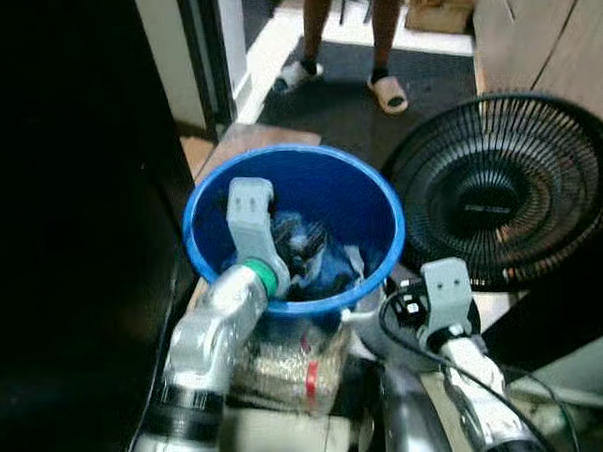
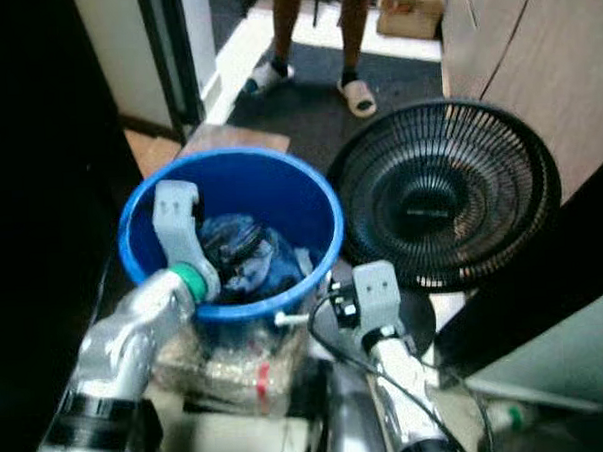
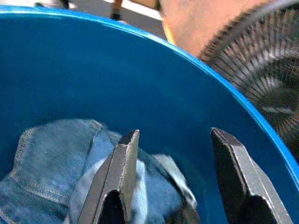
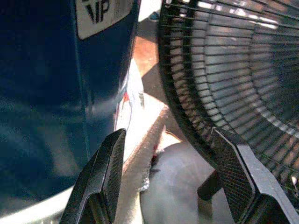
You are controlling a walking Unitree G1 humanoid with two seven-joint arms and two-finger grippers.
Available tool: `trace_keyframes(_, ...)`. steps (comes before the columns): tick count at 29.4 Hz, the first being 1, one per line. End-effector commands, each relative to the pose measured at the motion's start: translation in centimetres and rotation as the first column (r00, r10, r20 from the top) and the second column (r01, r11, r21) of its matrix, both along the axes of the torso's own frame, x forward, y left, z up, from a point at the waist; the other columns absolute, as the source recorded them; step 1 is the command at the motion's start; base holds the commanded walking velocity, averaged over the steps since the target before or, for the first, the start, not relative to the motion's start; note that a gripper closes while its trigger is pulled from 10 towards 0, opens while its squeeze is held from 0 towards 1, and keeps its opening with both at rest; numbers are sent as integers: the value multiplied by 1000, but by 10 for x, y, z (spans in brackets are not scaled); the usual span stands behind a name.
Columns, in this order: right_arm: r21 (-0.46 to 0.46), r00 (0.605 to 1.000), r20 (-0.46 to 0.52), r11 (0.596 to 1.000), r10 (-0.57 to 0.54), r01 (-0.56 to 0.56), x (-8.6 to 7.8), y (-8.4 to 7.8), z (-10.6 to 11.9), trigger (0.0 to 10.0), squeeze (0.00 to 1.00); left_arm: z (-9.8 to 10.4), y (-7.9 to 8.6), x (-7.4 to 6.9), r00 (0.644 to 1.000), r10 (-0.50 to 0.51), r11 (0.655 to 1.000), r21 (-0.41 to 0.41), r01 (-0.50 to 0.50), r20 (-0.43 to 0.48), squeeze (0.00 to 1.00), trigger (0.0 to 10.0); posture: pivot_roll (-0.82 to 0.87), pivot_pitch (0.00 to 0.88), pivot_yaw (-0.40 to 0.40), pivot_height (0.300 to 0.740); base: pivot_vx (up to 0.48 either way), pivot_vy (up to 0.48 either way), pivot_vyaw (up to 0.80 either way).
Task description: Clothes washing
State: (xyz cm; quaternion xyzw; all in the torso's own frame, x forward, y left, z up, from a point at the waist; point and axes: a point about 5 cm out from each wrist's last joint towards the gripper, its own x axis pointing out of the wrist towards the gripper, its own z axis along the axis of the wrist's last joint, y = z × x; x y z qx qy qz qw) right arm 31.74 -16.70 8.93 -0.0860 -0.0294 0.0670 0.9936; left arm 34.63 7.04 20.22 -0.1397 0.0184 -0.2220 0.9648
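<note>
A round blue bucket (image 1: 205,195) stands on the floor before me. Crumpled blue denim clothes (image 1: 318,257) lie at its bottom. My left arm reaches over the near rim, and my left gripper (image 3: 174,135) hangs open inside, just above the denim (image 3: 51,154), holding nothing. My right gripper (image 4: 168,135) is open and empty outside the bucket. It sits low between the bucket's wall (image 4: 46,93) and the fan's grille (image 4: 233,70), with its grey wrist bracket (image 1: 445,288) beside the rim.
A black floor fan (image 1: 505,187) stands close at the bucket's right. A person's legs in sandals (image 1: 379,52) stand on the dark mat beyond, near a cardboard box (image 1: 437,5). A dark cabinet (image 1: 62,246) walls the left. A clear bag (image 1: 288,372) lies under the bucket's near side.
</note>
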Motion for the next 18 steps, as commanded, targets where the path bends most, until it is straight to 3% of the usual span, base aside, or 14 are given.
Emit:
trace_keyframes(1,-5,998,-60,1000,4,-4,-7,1,-14,10000,0,-16,12,13,992,99,995,29,-97,-82,0,10000,38,198,13,492,0,0,0)
trace_keyframes(2,-6,998,-61,1000,4,-4,-7,0,-14,10000,0,-15,21,22,984,157,987,55,-153,-83,0,10000,38,198,13,492,0,0,0)
trace_keyframes(6,-6,998,-61,1000,3,-3,-8,0,-15,10000,0,-16,30,29,974,214,973,103,-206,-72,0,10000,38,198,13,492,0,0,0)
trace_keyframes(8,-8,998,-62,1000,-1,1,-9,-2,-15,10000,0,-15,44,36,956,291,918,267,-292,45,0,10000,33,197,14,492,0,0,0)
trace_keyframes(9,-8,998,-62,1000,-1,1,-9,-2,-15,10000,0,-15,44,36,956,291,918,267,-292,45,0,10000,33,197,14,492,0,0,0)
trace_keyframes(11,-9,998,-60,1000,-4,4,-8,-3,-14,10000,0,-15,46,38,952,270,883,358,-304,142,0,10000,24,198,12,492,0,0,0)
trace_keyframes(16,-9,998,-59,1000,-5,4,-8,-3,-14,10000,0,-16,46,38,955,254,880,375,-293,152,0,10000,24,198,12,492,0,0,0)
trace_keyframes(18,-9,998,-58,1000,-6,5,-8,-3,-14,10000,0,-20,44,38,963,240,893,363,-267,120,0,10000,23,196,12,492,0,0,0)
